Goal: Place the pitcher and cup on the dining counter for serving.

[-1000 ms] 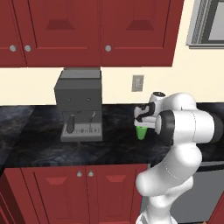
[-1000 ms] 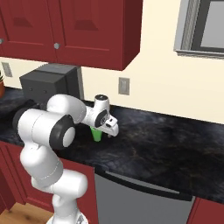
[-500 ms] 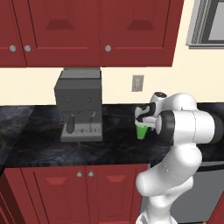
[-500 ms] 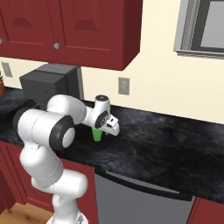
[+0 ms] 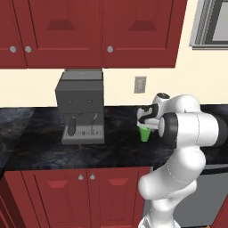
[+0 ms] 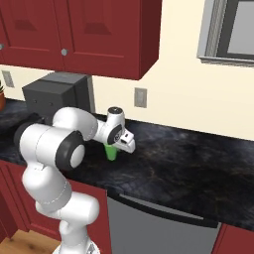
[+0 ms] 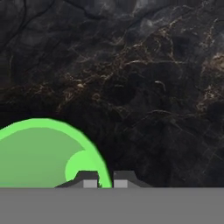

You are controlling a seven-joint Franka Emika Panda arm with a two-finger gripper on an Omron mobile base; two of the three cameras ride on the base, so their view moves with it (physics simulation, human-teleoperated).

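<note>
One black marbled wall counter [image 5: 40, 151] runs across both base views, with red cabinet doors below it and red upper cabinets [image 5: 89, 31] above. One window frame [image 6: 228, 30] shows at 1 o'clock in the right base view. One grey appliance front [image 6: 158, 228] sits under the counter at 5 o'clock in that view.

One dark grey coffee machine [image 5: 81, 106] stands on the counter at 10 o'clock from my wrist in the left base view, well apart from my claw. One wall outlet [image 5: 140, 84] sits on the cream wall at 12 o'clock above the cup.

One cup [image 5: 144, 133], bright green, stands upright on the counter, directly under my hand. In the right base view it shows [image 6: 111, 152] just below the wrist, only its top hidden by it. In the hand view its rim and hollow [image 7: 39, 153] occupy 7 to 8 o'clock.

My claw [image 7: 105, 179] is clenched on the cup: two fingertips [image 7: 89, 179], one inside the rim and one outside, the green wall pinched between them. Cup's base appears on the stone; I cannot tell whether it has left it.
</note>
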